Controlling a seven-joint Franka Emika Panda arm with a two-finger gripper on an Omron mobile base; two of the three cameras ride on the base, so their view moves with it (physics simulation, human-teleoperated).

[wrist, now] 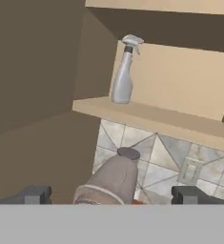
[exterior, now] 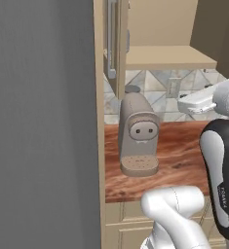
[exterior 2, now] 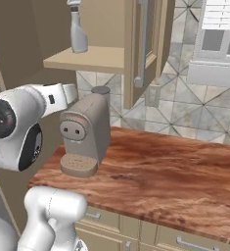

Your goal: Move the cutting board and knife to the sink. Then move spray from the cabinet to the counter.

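Cabinet (wrist: pixel 180 81) shelf — one spray (wrist: pixel 123 71); gripper (wrist: pixel 111 195) spread.

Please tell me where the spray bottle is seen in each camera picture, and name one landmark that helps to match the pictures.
Left base view: I cannot find the bottle here.
Right base view: the spray stands upright at the top left, on the cabinet shelf, near the shelf's left end.
Hand view: the bottle stands upright above centre, on the shelf's left part.
Shared landmark: the taupe coffee machine on the counter, below the shelf.
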